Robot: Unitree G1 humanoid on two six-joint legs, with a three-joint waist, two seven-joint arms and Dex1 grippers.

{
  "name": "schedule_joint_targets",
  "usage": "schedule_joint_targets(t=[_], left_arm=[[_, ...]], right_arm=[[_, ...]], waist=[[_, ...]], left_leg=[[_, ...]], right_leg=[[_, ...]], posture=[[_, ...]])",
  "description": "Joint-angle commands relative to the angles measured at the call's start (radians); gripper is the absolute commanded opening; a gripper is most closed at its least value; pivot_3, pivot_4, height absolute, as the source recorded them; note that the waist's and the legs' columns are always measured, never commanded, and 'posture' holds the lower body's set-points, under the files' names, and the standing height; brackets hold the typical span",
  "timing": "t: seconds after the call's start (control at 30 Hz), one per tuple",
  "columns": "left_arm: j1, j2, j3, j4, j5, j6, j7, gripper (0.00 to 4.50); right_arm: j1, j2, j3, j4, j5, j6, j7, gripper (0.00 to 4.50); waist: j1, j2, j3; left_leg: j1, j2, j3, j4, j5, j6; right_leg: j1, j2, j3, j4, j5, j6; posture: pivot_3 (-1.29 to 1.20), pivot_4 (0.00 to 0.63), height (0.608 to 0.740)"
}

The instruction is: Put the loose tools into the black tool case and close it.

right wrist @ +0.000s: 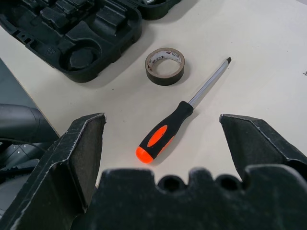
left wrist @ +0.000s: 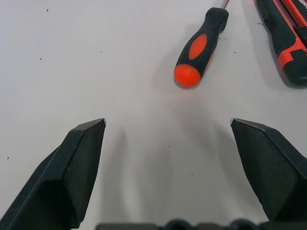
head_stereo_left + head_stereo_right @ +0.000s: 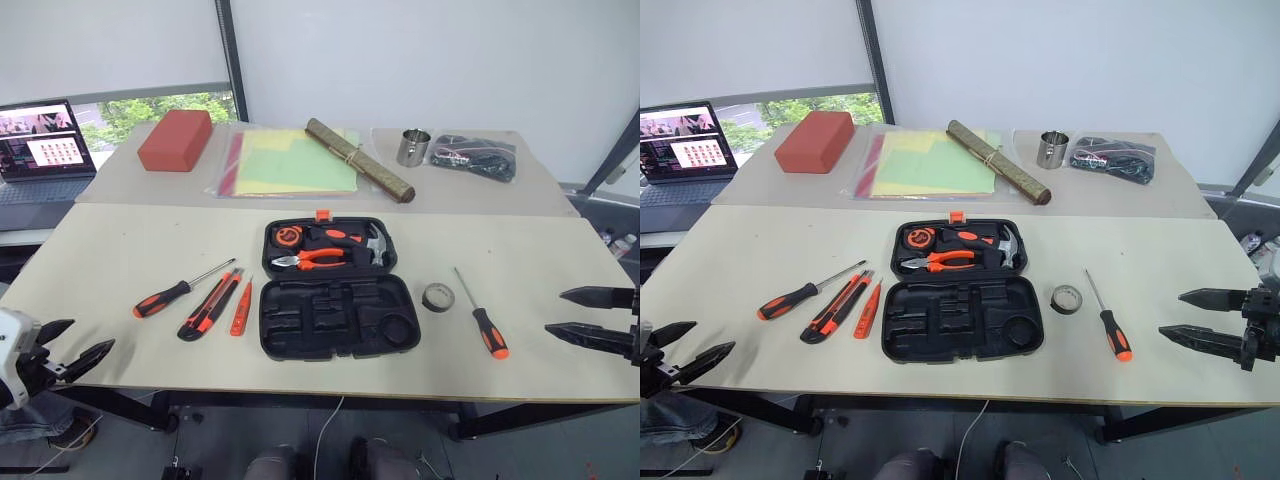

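The black moulded plastic tool case (image 3: 335, 290) lies open in the middle of the near table, its far half holding orange-handled pliers (image 3: 308, 260), a hammer (image 3: 374, 243) and a tape measure (image 3: 289, 235), its near half showing bare shaped recesses.

To its left lie three loose tools: a long orange-and-black-handled screwdriver (image 3: 175, 292) farthest left, then the orange-black utility knife (image 3: 208, 305), then the small slim orange tester screwdriver (image 3: 241, 308) just beside the case. To its right sits the small grey tape roll (image 3: 437, 297), and right of that a second long orange-and-black screwdriver (image 3: 484, 320), handle towards me.

My left gripper (image 3: 72, 350) hovers over the near left corner of the table, fingers spread wide and holding nothing; my right gripper (image 3: 585, 315) hovers over the right part of the table, likewise wide apart and empty.

Nothing is packed yet, as I judge it, so the step in hand is the first pick. The right screwdriver lies straight ahead of my right gripper, so I would take that. To do it well I should come down across the fat part of the handle, not the thin shaft, pinch it square so it cannot roll, and keep clear of the tape roll. The screwdriver on the left suits my left gripper the same way.
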Motion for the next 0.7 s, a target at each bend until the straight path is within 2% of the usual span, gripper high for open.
schedule_joint_targets(t=[0.03, 0.17, 0.33, 0.5, 0.7], left_arm=[[-0.018, 0.019, 0.012, -0.036, -0.007, 0.029, 0.019, 4.48], [-0.163, 0.086, -0.065, -0.046, -0.034, 0.140, 0.005, 4.48], [-0.348, 0.122, -0.218, 0.049, 0.029, 0.126, -0.038, 4.48], [-0.566, 0.123, -0.424, 0.230, 0.143, 0.066, -0.103, 4.48], [-0.803, 0.075, -0.626, 0.532, 0.300, -0.062, -0.177, 4.48]], right_arm=[[-0.017, 0.012, -0.019, 0.004, -0.010, -0.049, -0.004, 4.43], [-0.029, 0.045, -0.036, -0.084, 0.021, -0.044, -0.044, 4.43], [-0.068, 0.065, 0.005, -0.240, 0.072, 0.012, -0.099, 4.43], [-0.126, 0.077, 0.075, -0.396, 0.144, 0.082, -0.152, 4.43], [-0.283, 0.112, 0.195, -0.509, 0.204, 0.128, -0.239, 4.43]], waist=[[0.000, 0.000, 0.000], [0.009, 0.000, 0.000], [0.002, 0.002, 0.000], [-0.010, 0.001, 0.000], [-0.018, 0.000, 0.000]], left_leg=[[0.000, 0.000, 0.000, 0.000, 0.000, 0.000], [0.000, 0.000, -0.001, 0.001, 0.000, 0.000], [0.000, 0.000, 0.000, 0.002, 0.001, -0.001], [0.000, 0.000, 0.001, 0.001, 0.002, -0.003], [0.000, 0.000, 0.002, 0.003, 0.002, -0.003]], right_leg=[[0.000, 0.000, 0.000, 0.000, 0.000, 0.000], [0.001, 0.000, -0.001, 0.001, 0.000, 0.001], [0.002, 0.000, 0.000, 0.001, 0.000, 0.004], [0.001, 0.002, -0.001, 0.003, 0.002, 0.000], [0.001, 0.002, -0.001, 0.003, 0.002, 0.000]], posture=[[0.00, 0.150, 0.737], [0.00, 0.150, 0.737], [0.00, 0.150, 0.737], [0.00, 0.150, 0.737], [0.00, 0.150, 0.737]])
